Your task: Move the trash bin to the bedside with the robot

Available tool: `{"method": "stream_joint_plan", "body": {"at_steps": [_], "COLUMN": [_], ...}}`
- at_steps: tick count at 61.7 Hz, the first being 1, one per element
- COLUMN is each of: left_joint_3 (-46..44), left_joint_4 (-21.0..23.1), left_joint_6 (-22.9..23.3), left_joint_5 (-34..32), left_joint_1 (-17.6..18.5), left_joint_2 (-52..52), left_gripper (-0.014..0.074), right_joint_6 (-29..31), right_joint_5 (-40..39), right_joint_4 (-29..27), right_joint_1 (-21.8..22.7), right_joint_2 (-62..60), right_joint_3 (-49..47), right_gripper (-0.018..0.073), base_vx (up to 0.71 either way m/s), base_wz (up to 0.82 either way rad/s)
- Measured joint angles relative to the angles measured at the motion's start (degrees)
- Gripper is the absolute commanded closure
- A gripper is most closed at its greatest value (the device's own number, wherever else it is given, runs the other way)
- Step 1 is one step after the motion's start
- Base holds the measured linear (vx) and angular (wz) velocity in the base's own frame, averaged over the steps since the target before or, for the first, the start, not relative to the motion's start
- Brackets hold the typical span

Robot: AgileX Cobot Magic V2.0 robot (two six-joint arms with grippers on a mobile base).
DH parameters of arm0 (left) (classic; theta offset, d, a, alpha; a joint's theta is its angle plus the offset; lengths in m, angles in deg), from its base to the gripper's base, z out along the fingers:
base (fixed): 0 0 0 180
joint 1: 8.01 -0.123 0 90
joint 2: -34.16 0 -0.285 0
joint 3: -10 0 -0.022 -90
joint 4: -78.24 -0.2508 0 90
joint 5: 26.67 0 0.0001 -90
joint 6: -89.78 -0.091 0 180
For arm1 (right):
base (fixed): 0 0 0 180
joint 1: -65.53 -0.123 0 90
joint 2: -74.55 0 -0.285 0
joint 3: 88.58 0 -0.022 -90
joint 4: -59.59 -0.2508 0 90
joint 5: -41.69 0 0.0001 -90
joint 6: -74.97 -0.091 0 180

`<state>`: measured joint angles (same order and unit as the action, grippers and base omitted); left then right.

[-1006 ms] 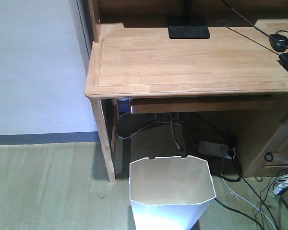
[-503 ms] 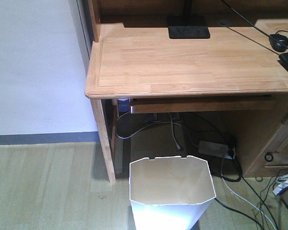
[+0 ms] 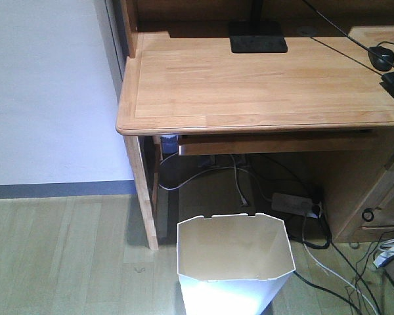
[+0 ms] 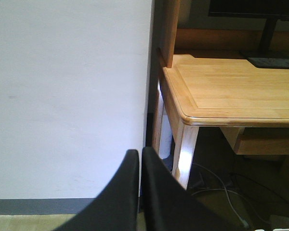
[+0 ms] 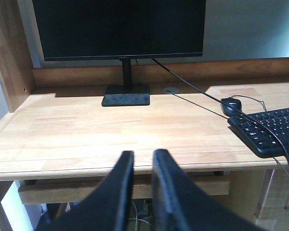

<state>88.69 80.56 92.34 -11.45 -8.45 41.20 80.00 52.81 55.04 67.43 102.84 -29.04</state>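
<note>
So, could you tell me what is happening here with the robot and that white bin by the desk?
Nothing is being handled yet. The trash bin stands upright on the floor in front of the desk. The left fingers are nearly together and face the wall beside the desk. The right fingers are slightly apart, pointing over the desktop. Neither pair holds anything, and no bed is in view.

The bin [image 3: 233, 246] is white. The table [image 3: 249, 85] is light brown wood. The wall [image 3: 46, 85] is white with a grey strip [image 3: 52, 190] at the bottom. The floor [image 3: 59, 256] is pale wood. The monitor [image 5: 118, 26], keyboard [image 5: 269, 130], mouse [image 5: 231, 105], left gripper [image 4: 137, 159] and right gripper [image 5: 140, 156] are black.
</note>
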Motion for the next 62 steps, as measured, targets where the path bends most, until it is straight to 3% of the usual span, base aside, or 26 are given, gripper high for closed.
{"method": "stream_joint_plan", "body": {"at_steps": [12, 20, 33, 43, 62], "left_joint_3": [0.0, 0.0, 0.0, 0.0, 0.0], "left_joint_4": [0.0, 0.0, 0.0, 0.0, 0.0], "left_joint_6": [0.0, 0.0, 0.0, 0.0, 0.0], "left_joint_5": [0.0, 0.0, 0.0, 0.0, 0.0], "left_joint_1": [0.0, 0.0, 0.0, 0.0, 0.0], "left_joint_2": [0.0, 0.0, 0.0, 0.0, 0.0], "left_gripper": [0.0602, 0.0602, 0.0602, 0.0602, 0.0602], "right_joint_6": [0.0, 0.05, -0.01, -0.85, 5.52], "right_joint_5": [0.0, 0.0, 0.0, 0.11, 9.16], "right_joint_4": [0.0, 0.0, -0.14, -3.49, -4.29], "right_joint_1": [0.0, 0.0, 0.0, 0.0, -1.74], "right_joint_2": [0.0, 0.0, 0.0, 0.5, 12.86], "right_joint_3": [0.0, 0.0, 0.0, -0.12, -7.86], "right_gripper": [0.0092, 0.0019, 0.0013, 0.0013, 0.0013], "base_vx": [0.0, 0.0, 0.0, 0.0, 0.0], "base_wz": [0.0, 0.0, 0.0, 0.0, 0.0]}}
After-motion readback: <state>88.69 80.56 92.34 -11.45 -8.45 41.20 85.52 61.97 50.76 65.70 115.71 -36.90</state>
